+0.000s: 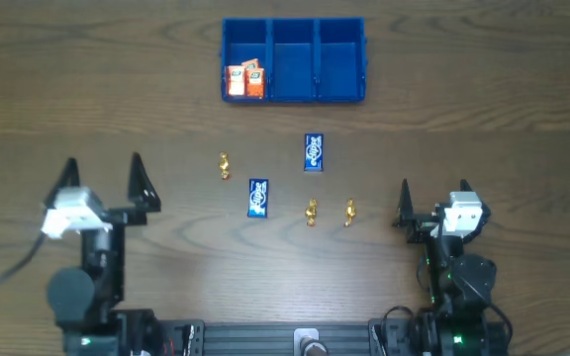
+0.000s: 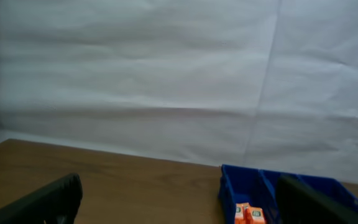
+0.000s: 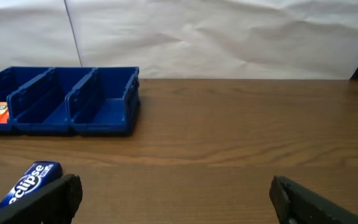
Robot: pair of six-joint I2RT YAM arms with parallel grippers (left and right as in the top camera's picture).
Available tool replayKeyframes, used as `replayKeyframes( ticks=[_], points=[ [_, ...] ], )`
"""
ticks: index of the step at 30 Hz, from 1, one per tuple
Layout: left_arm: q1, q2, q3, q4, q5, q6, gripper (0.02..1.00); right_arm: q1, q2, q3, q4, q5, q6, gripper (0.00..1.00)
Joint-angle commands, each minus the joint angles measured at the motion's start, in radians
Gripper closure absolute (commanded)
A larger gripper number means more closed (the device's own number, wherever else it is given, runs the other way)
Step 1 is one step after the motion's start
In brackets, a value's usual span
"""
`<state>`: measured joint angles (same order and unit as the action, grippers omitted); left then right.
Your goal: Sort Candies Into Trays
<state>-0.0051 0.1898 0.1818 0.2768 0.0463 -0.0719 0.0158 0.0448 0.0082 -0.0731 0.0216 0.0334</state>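
Right gripper [image 1: 433, 196], spread and empty like the left gripper [image 1: 104, 163], sits nearest the gold candy [image 1: 349, 210], which lies to its left.

Left arm [image 1: 89, 272] sits at eight o'clock, its left gripper [image 1: 104, 180] spread wide, fingers aimed at twelve. Right arm [image 1: 455, 282] sits at four o'clock, right gripper [image 1: 433, 201] likewise parted and holding nothing, pointing twelve.

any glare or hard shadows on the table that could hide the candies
Top view: even light, no glare on the table; the gold candies and blue packets cast barely any shadow. Right wrist view: a faint sheen on the table, nothing hidden. Left wrist view: the tray interior is shaded, orange packs visible.
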Motion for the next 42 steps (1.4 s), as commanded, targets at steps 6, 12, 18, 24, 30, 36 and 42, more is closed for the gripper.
replayKeyframes(
  ticks=[6,12,18,24,30,36,42],
  points=[
    [0.022,-0.150,-0.177,0.021,0.056,0.017,0.018,-0.003,-0.006,0.000,-0.009,-0.002,-0.005,0.003],
    [0.039,-0.187,-0.177,-0.193,0.048,0.016,0.020,-0.003,-0.006,0.000,-0.009,-0.002,-0.005,0.003],
    [0.038,-0.177,-0.176,-0.345,0.043,0.016,0.020,-0.003,-0.006,0.000,-0.009,-0.002,-0.005,0.003],
    [0.038,-0.177,-0.176,-0.349,0.040,0.016,0.020,-0.003,-0.006,0.000,-0.009,-0.002,-0.005,0.003],
    [0.038,-0.177,-0.176,-0.349,0.040,0.016,0.023,-0.003,-0.006,0.000,0.032,0.067,-0.055,0.003],
    [0.038,-0.177,-0.176,-0.349,0.040,0.016,0.023,-0.003,-0.006,0.000,0.031,0.124,-0.065,0.003],
    [0.038,-0.177,-0.176,-0.349,0.040,0.016,0.020,-0.003,-0.006,0.000,0.048,0.124,-0.065,0.003]
  ],
)
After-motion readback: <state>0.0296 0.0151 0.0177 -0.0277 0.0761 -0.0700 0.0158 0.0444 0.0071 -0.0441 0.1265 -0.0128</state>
